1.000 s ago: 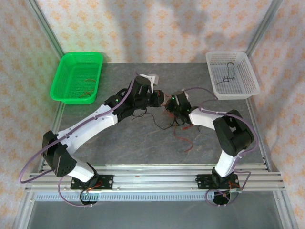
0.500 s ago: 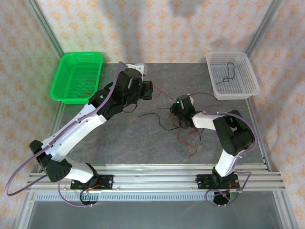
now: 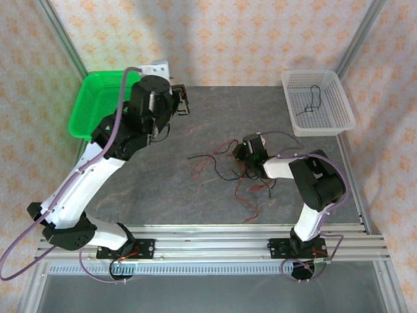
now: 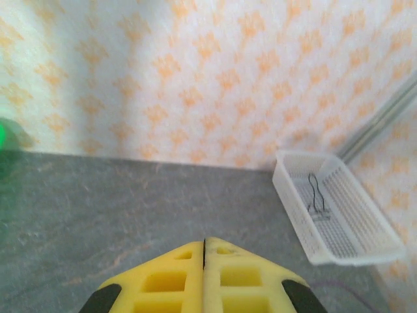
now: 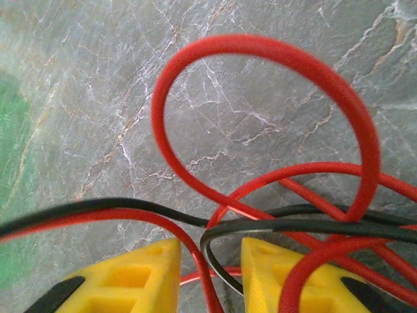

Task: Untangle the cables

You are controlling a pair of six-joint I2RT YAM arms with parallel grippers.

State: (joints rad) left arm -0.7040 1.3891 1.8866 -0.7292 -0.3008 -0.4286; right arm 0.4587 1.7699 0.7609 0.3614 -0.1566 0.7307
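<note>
The cables [image 3: 223, 171] are thin red and black wires. They lie loose and crossed over each other on the counter [image 3: 163, 189], right at the tip of the right pincer [image 5: 210, 270]. A red cable [image 5: 260, 44] curls in a big loop just ahead of it. A black cable [image 5: 306, 226] bends into the gap between its fingers [image 5: 130, 280].

1. The left arm [image 3: 91, 173] is stretched toward the far left; the left gripper [image 4: 204, 246] is closed, fingers meeting.
2. The right arm [image 3: 287, 166] is folded low, wrist turned inward; the right gripper [image 5: 210, 254] has its 2 fingers narrowly parted.
</note>
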